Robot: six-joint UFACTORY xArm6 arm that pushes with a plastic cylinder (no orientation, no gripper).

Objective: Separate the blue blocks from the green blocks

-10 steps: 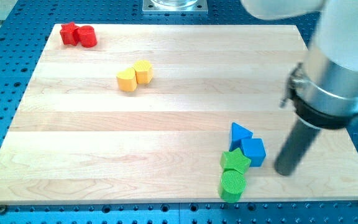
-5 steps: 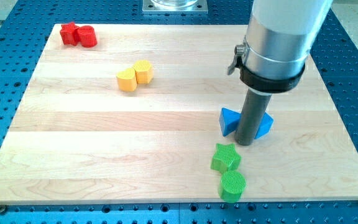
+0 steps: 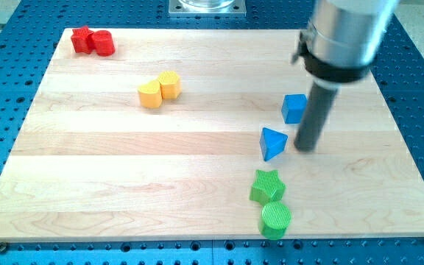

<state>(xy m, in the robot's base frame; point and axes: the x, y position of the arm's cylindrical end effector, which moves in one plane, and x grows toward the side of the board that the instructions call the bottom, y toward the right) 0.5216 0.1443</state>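
At the view's far left top corner of the wooden board sit two red blocks, a star-like one and a cylinder, touching each other. Further right, the yellow pair also sits pressed together, a rounded piece toward the view's left and a ribbed one toward the right.

Moving right, the green star block lies near the view's bottom edge, and the green cylinder stands just below it, almost touching, its round ribbed top facing up. Together they line up roughly top to bottom in the view.

Just above the green star, apart from it, is the blue triangular block; one corner points toward the view's right, and its flat side faces the view's left. Up and to the right of it lies the blue cube, slightly turned so its edges are not square to the board. The two blue blocks are apart from each other, and the cube is well clear of the greens.

My tip rests on the board just right of the blue triangle and below the cube. The rod rises beside the cube's right edge; I cannot tell whether it touches either block. I have no jaws, so I hold nothing.
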